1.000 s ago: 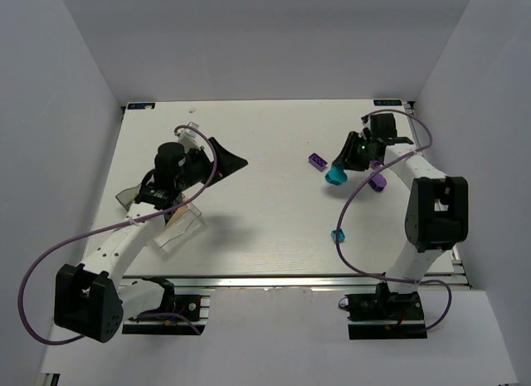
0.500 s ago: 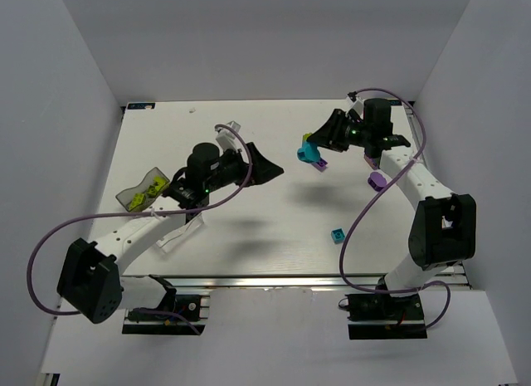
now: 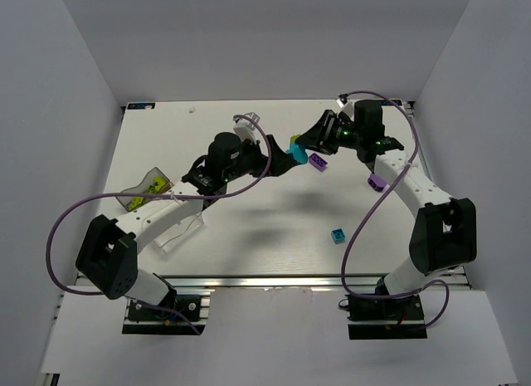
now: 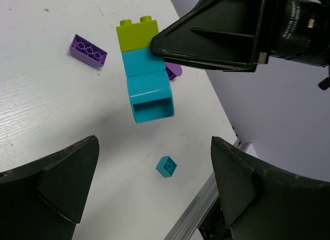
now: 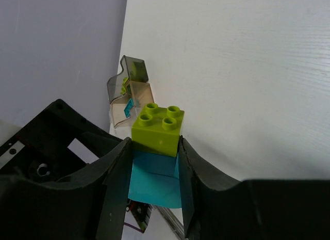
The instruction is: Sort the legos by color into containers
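My right gripper (image 5: 153,162) is shut on a stack of legos: a lime green brick (image 5: 157,127) on top of cyan-blue bricks (image 5: 154,178). It holds the stack (image 3: 295,150) above the middle of the table. My left gripper (image 3: 279,158) is open just left of the stack, apart from it. In the left wrist view the stack (image 4: 147,90) hangs ahead of the wide open left gripper (image 4: 154,188). A purple brick (image 3: 318,162), a rounded purple piece (image 3: 377,183) and a small cyan brick (image 3: 338,236) lie on the table. The containers (image 3: 145,189) sit at the left, one holding lime bricks.
A clear container (image 3: 178,228) lies near the left arm's forearm. The table's metal front edge (image 4: 196,214) runs close to the small cyan brick (image 4: 167,166). The purple brick (image 4: 88,50) lies flat beyond the stack. White walls enclose the table on three sides.
The right gripper carried the lego stack left from the right side to the table's middle. The left gripper swung right from the containers to face it, staying open.
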`<move>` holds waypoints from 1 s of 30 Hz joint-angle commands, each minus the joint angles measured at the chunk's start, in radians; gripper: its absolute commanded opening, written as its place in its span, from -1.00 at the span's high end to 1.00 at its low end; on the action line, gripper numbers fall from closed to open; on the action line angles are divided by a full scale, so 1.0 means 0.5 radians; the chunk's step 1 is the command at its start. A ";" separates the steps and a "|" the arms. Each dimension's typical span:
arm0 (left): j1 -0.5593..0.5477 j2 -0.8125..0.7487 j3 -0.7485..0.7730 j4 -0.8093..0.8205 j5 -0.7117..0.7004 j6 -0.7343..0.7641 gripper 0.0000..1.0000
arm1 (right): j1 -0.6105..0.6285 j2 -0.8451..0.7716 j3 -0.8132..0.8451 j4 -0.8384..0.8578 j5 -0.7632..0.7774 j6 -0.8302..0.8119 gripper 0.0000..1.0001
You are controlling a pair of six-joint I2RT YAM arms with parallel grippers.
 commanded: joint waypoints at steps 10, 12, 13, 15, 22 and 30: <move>-0.046 0.112 0.173 -0.002 -0.032 0.072 -0.96 | 0.040 -0.122 -0.056 0.115 -0.037 0.113 1.00; -0.046 0.134 0.189 -0.005 -0.032 0.075 -0.96 | 0.052 -0.131 -0.065 0.115 -0.034 0.113 1.00; -0.046 0.140 0.192 -0.002 -0.028 0.075 -0.96 | 0.052 -0.131 -0.071 0.115 -0.034 0.106 1.00; -0.049 0.158 0.207 0.002 -0.032 0.075 -0.96 | 0.062 -0.140 -0.078 0.115 -0.027 0.091 1.00; -0.046 0.211 0.247 -0.035 0.011 0.091 -0.82 | 0.071 -0.162 -0.065 0.103 0.015 -0.019 1.00; -0.046 0.260 0.265 -0.048 0.076 0.079 -0.35 | 0.089 -0.192 -0.062 0.094 0.043 -0.090 1.00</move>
